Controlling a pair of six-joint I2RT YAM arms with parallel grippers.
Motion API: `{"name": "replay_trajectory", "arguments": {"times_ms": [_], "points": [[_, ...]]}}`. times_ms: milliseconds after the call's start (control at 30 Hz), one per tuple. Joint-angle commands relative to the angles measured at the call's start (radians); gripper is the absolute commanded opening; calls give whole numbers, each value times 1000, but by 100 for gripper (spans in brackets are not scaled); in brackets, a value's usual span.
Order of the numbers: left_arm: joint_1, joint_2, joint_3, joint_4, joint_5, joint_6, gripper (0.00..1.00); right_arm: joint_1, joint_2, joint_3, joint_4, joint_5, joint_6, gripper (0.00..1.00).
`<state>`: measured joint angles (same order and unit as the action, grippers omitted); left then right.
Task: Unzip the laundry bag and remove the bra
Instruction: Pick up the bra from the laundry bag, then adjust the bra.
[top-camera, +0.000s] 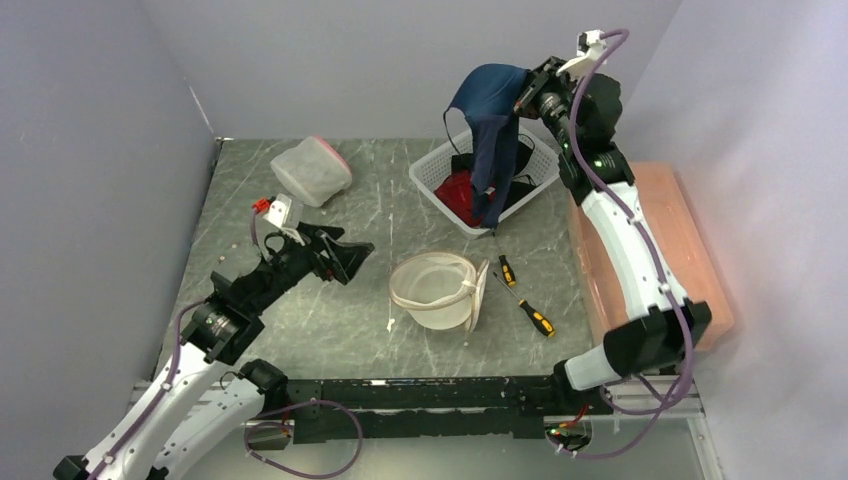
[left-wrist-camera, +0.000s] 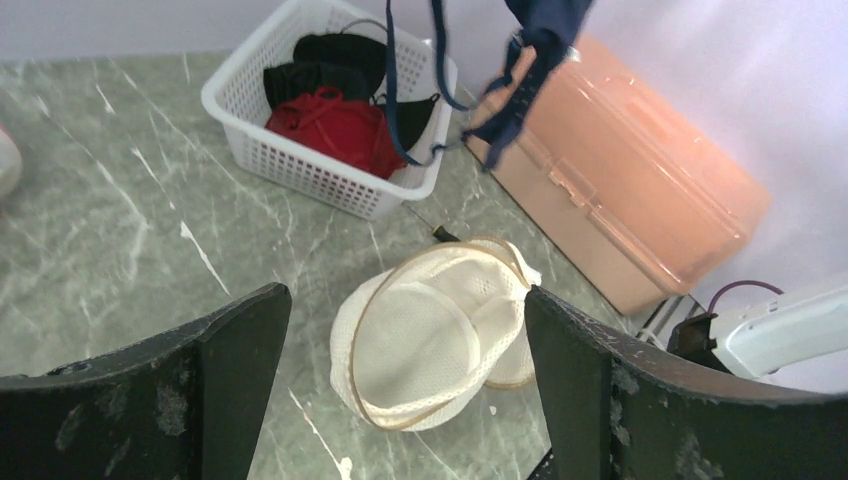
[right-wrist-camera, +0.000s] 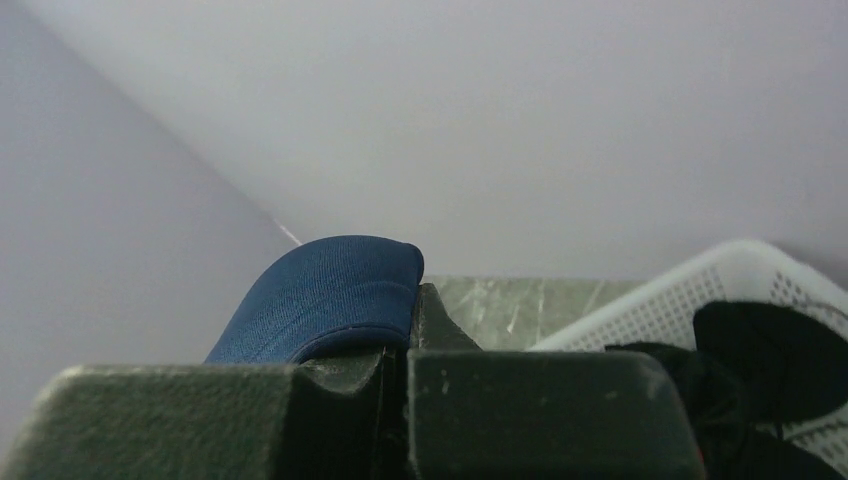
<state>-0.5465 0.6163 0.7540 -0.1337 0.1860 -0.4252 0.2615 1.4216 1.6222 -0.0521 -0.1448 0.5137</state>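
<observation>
The navy bra (top-camera: 487, 110) hangs in the air at the far right corner of the counter (top-camera: 330, 330), out of its bag. I see it pinched at the top of one cup by the right jaws, which are shut tight on the fabric. My right wrist camera shows the blue cloth (right-wrist-camera: 320, 300) bulging out just beside the closed fingers (right-wrist-camera: 540, 420). The straps and band trail down over the white basket (top-camera: 432, 172) directly beneath; I cannot tell whether the lowest end touches what lies inside. The basket holds a red garment (top-camera: 462, 195) and black garments (top-camera: 520, 165).

Toward the near edge, about mid-counter, the white mesh laundry bag (top-camera: 435, 290) lies unzipped, its round lid flap standing open on the right side and the hollow showing nothing but mesh. Two screwdrivers (top-camera: 530, 310) with black-and-yellow handles lie just to the right of the bag, apart from it.

The left jaws are spread wide and hold nothing, hovering over the left half of the counter, well apart from the bag and pointing toward it. My left wrist camera frames the bag (left-wrist-camera: 430, 340) between the two dark fingers (left-wrist-camera: 240, 360).

A translucent orange case (top-camera: 660, 230) runs along the right edge of the counter. Another white mesh laundry bag, with pink trim, lies near the far left corner.
</observation>
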Motion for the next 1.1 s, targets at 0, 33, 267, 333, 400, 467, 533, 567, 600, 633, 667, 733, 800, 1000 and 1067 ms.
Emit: {"name": "replay_trajectory", "arguments": {"times_ms": [0, 33, 267, 333, 400, 467, 533, 567, 600, 633, 667, 733, 800, 1000, 1067], "points": [[-2, 0, -53, 65, 22, -107, 92, -74, 98, 68, 61, -94, 163, 0], [-2, 1, -72, 73, 20, -120, 92, -82, 120, 79, 77, -106, 174, 0], [-1, 49, -99, 126, -13, -151, 93, -88, 175, 51, 197, -221, 305, 0], [-2, 74, -70, 156, -16, -133, 93, -87, 167, 36, 245, -280, 333, 0], [-1, 99, -29, 171, -27, -107, 93, -81, 143, 24, 259, -322, 328, 0], [-1, 126, 18, 188, -31, -76, 93, -68, 120, 15, 274, -369, 303, 0], [-1, 158, 70, 217, -23, -44, 93, -44, 86, 9, 263, -390, 248, 0], [-2, 177, 109, 230, -15, -32, 93, -31, 62, -9, 269, -397, 211, 0], [-1, 195, 146, 237, -3, -16, 93, -14, 33, -40, 279, -395, 172, 0], [-1, 220, 184, 243, 8, -11, 93, 2, 3, -73, 295, -396, 138, 0], [-1, 237, 221, 247, 18, -15, 94, 18, -27, -114, 319, -400, 110, 0], [-1, 272, 291, 259, 47, -49, 94, 42, -82, -193, 365, -405, 74, 0], [-1, 312, 354, 273, 105, -109, 94, 55, -131, -285, 411, -401, 59, 0], [21, 420, 441, 342, 285, -358, 94, 56, -235, -446, 556, -431, 45, 0], [54, 442, 431, 430, 349, -449, 94, 55, -256, -480, 593, -454, 40, 0]]}}
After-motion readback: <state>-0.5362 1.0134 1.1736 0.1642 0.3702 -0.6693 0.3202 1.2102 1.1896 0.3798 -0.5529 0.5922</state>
